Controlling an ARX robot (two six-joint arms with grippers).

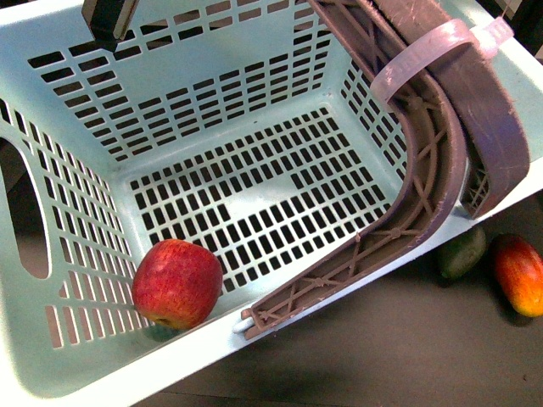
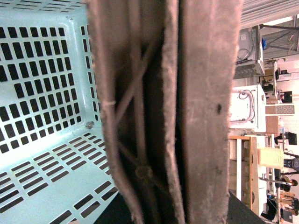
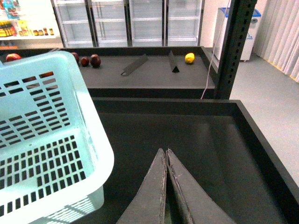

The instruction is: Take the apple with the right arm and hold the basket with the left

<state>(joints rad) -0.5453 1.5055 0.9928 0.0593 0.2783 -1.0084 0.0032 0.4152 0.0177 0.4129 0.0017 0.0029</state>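
Note:
The red apple (image 1: 176, 283) lies inside the light-turquoise basket (image 1: 76, 127), in its near left corner. The basket's brown handles (image 1: 441, 144), bound by a pale zip tie (image 1: 424, 55), rise at the right. In the left wrist view the brown handles (image 2: 187, 112) fill the middle of the picture and my left gripper is shut on them; its fingers do not show. The basket wall (image 2: 42, 93) lies beside them. My right gripper (image 3: 166, 151) is shut and empty over a dark tray floor, beside the basket's corner (image 3: 51, 140).
A dark green avocado (image 1: 462, 252) and a red-and-yellow mango-like fruit (image 1: 519, 273) lie on the dark surface to the right of the basket. The dark tray has raised walls (image 3: 261, 135). A black upright post (image 3: 236, 46) stands behind it, with more fruit on a far shelf (image 3: 189, 58).

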